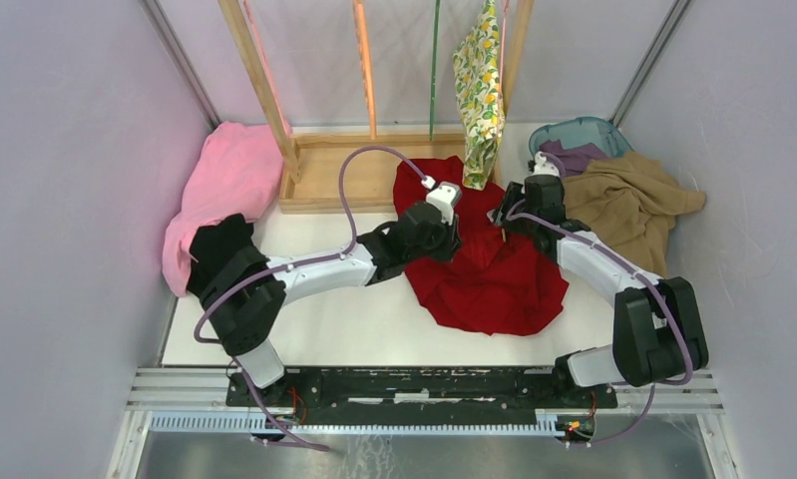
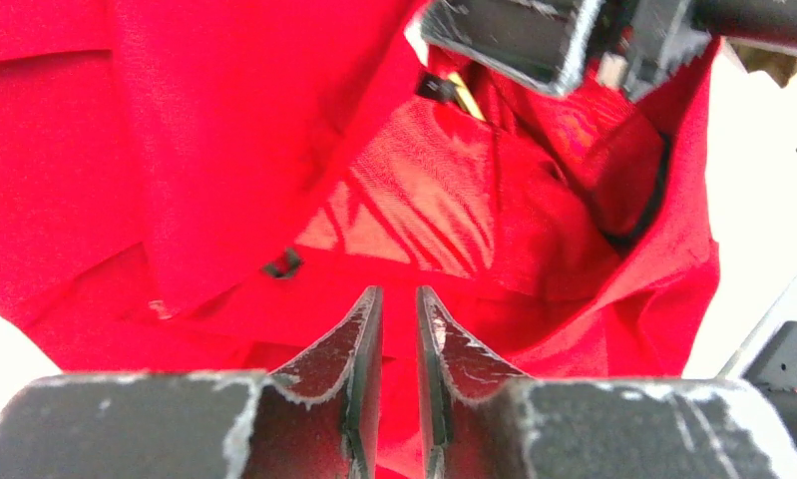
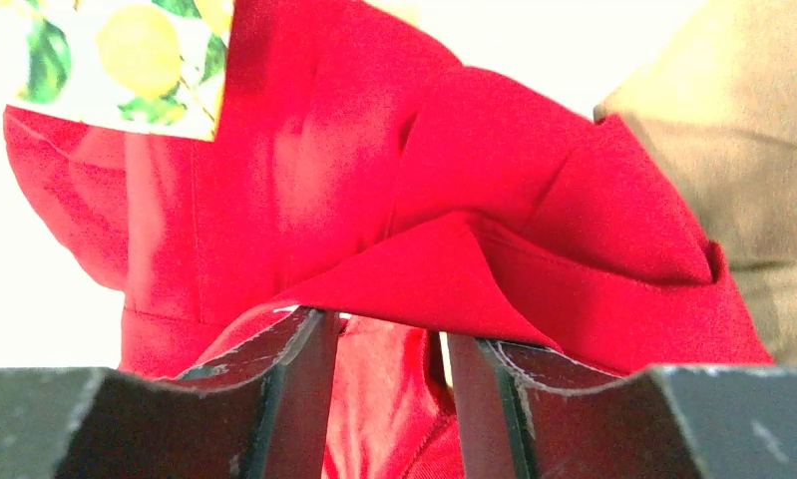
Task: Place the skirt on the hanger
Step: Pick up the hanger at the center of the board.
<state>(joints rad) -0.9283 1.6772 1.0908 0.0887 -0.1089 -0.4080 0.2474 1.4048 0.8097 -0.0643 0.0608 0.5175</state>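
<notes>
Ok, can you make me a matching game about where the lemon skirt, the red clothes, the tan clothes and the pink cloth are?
Things:
1 lemon skirt
2 red garment
3 tan garment
4 pink cloth

Places:
A heaped at the far left
B hanging up at the back
C heaped at the far right
D spread out in the middle

Pairs: 1-B, 2-D, 3-C, 4-A
</notes>
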